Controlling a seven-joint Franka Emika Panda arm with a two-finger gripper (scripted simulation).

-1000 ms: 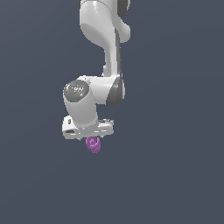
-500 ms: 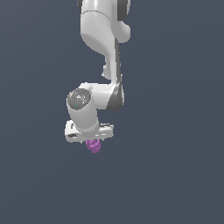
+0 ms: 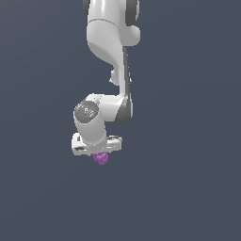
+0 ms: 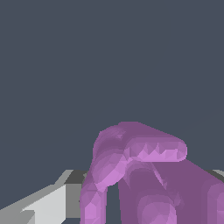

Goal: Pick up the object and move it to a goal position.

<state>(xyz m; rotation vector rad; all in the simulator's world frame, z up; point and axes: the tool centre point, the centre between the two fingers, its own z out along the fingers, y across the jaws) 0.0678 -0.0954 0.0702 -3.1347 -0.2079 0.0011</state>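
Note:
The object [image 3: 100, 158] is a small magenta-purple lumpy item that lies on the ground just under the white hand of the arm in the exterior view. My gripper [image 3: 100, 156] is open around it, and the fingers are mostly hidden behind the hand and the object. In the wrist view the object [image 4: 144, 175] fills the near part of the picture, with a ridged edge on its upper lobe, and one white and grey finger [image 4: 48, 203] shows beside it. No goal marker shows in either view.
The white arm [image 3: 110, 56] comes down from the top of the exterior view. All around is a plain dark grey-blue ground with no other objects in view.
The hand has moved a little lower. The object is not yet held in the gripper.

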